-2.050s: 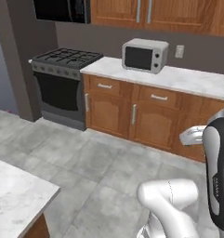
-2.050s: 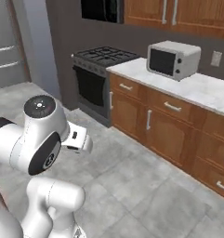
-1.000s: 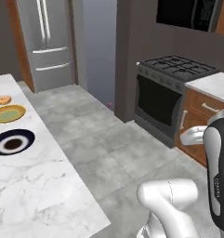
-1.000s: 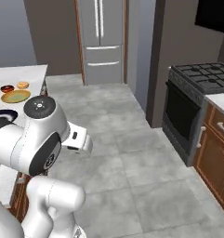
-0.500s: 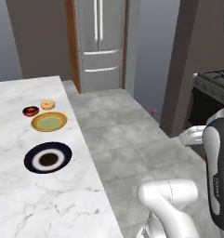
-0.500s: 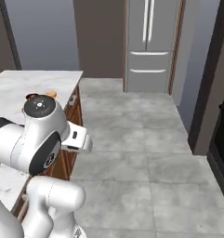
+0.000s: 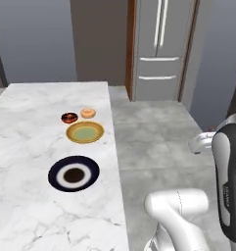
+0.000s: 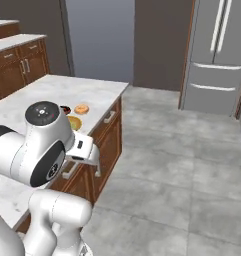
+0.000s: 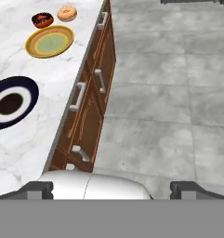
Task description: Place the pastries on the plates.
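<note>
White marble island counter (image 9: 34, 135) runs along my left, wooden drawers below it and grey tiled floor to the right. Nearest, left of my gripper (image 9: 112, 188), lies the dark navy plate with a white ring (image 9: 10, 102). Farther ahead sits the golden-yellow plate with a pale green centre (image 9: 49, 41), bare. Just beyond it rest the dark chocolate ring doughnut (image 9: 42, 19) and, to its right, the pale orange glazed ring doughnut (image 9: 67, 12). My fingers stand spread wide, gripping nothing, well apart from them all.
</note>
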Tool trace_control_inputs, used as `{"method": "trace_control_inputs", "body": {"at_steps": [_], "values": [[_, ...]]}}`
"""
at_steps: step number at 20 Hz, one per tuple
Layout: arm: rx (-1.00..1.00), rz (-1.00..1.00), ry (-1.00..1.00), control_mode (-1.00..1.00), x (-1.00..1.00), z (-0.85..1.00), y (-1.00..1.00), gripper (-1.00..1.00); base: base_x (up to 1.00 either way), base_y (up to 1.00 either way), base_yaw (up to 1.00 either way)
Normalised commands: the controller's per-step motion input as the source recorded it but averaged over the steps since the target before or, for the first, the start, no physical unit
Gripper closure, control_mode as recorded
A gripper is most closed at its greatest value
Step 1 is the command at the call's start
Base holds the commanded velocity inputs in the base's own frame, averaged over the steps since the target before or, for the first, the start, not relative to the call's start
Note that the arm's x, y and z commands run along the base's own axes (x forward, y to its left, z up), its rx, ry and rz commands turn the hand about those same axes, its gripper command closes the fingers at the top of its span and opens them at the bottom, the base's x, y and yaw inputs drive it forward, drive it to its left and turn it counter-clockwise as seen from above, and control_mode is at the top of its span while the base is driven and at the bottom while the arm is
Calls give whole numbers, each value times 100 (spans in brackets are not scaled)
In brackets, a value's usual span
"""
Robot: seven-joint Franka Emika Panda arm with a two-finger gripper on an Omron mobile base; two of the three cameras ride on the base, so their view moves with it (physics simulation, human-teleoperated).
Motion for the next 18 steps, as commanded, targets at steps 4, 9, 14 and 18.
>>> {"method": "trace_control_inputs", "body": {"at_steps": [4,9,14,18], "values": [[0,0,0,100,0,0,0,-100,66,-14,53],[0,0,0,100,0,0,0,-100,55,-7,61],[0,0,0,100,0,0,0,-100,52,-11,60],[0,0,0,100,0,0,0,-100,46,-21,58]]}}
